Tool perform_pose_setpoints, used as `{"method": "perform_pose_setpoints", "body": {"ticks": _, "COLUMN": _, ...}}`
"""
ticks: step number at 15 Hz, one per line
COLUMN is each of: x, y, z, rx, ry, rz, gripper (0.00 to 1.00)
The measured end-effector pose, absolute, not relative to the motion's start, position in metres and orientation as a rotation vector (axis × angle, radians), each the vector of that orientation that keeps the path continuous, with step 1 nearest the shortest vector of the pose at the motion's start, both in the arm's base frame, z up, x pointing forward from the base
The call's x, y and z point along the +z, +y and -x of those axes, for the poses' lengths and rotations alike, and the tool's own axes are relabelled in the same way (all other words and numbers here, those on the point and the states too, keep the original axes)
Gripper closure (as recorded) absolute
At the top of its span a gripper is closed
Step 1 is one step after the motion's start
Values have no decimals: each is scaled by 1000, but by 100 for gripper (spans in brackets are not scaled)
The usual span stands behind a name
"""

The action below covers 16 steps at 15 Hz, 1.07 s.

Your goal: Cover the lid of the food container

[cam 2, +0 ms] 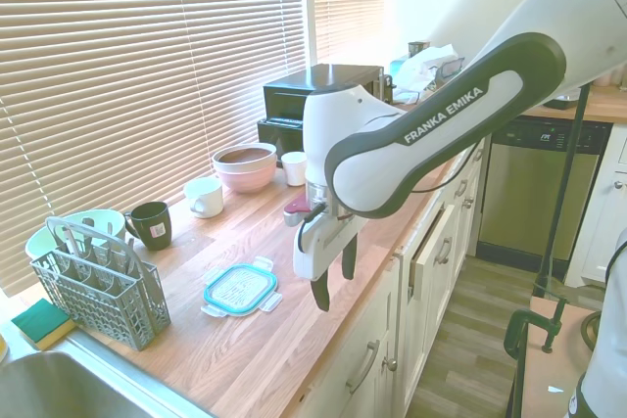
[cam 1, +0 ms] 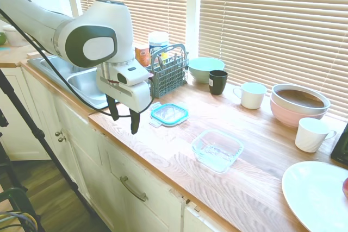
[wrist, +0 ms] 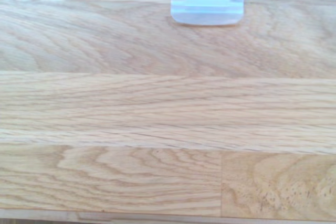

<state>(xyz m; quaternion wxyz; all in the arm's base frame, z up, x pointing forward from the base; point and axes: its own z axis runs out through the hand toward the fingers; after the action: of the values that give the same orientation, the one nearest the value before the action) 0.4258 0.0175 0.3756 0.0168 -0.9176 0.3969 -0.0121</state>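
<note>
The lid lies flat on the wooden counter, teal-rimmed with a clear centre and clear side flaps; it also shows as the lid in the second exterior view. One flap of the lid shows in the wrist view. The food container, a clear glass rounded-square dish, stands open on the counter to the lid's right, apart from it. My gripper hangs above the counter's front edge, just in front of the lid, open with nothing between its fingers. The same gripper shows in the second exterior view.
A grey cutlery basket stands behind the lid, beside the sink. Further back are a teal bowl, a dark mug, a white mug, stacked pink and grey bowls, another white cup and a white plate.
</note>
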Motion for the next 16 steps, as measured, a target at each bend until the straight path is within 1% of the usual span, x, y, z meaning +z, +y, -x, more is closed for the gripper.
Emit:
{"method": "perform_pose_setpoints", "body": {"ticks": 4, "x": 378, "y": 17, "z": -428, "rx": -51, "ry": 1223, "rz": 2866, "gripper": 0}}
{"method": "perform_pose_setpoints", "body": {"ticks": 7, "x": 390, "y": 14, "z": -436, "rx": -61, "ry": 1202, "rz": 2874, "gripper": 0}}
{"method": "perform_pose_setpoints", "body": {"ticks": 11, "x": 403, "y": -2, "z": -471, "rx": -18, "ry": 1132, "rz": 2868, "gripper": 0}}
{"method": "perform_pose_setpoints", "body": {"ticks": 16, "x": 386, "y": -15, "z": -527, "rx": 82, "ry": 1089, "rz": 2821, "gripper": 0}}
